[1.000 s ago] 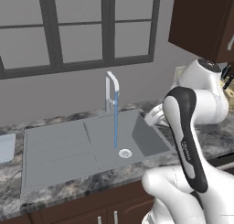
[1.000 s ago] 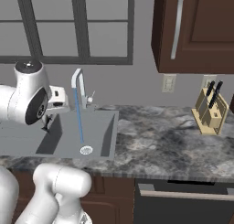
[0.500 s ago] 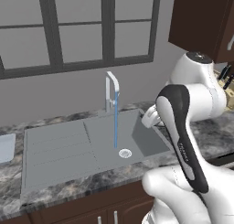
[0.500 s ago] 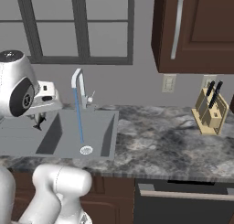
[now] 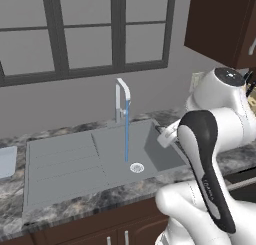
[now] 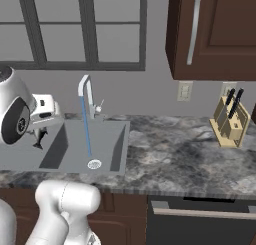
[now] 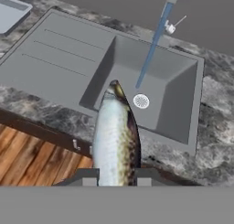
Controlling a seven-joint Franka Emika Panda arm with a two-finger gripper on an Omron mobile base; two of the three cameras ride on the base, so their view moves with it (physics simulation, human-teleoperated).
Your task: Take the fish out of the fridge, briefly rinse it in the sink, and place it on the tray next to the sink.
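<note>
My gripper (image 7: 114, 175) is shut on the fish (image 7: 114, 136), a slender silvery-grey body with a dark back that reaches from between the fingertips toward the sink (image 7: 171, 106). In the hand view the fish's far tip lies over the basin's near left corner, left of the round drain (image 7: 141, 101). Water runs from the arched faucet (image 5: 122, 96) in a thin blue stream (image 5: 126, 136) onto the drain (image 5: 136, 167). In the right base view the gripper (image 6: 38, 137) hangs at the basin's left side. The grey-blue tray (image 7: 11, 10) lies beyond the ribbed drainboard (image 7: 55, 51), also at the left edge of the left base view as the tray (image 5: 6, 161).
Marbled grey counter (image 6: 170, 149) runs right of the sink to a wooden knife block (image 6: 230, 120). Dark upper cabinets (image 6: 215, 31) hang at the right and a window (image 5: 85, 31) sits behind the faucet. My own white forearm (image 5: 205, 154) stands in front of the basin's right end.
The upper arm has swung a little to the left in the right base view. The fish stays gripped and the water keeps running.
</note>
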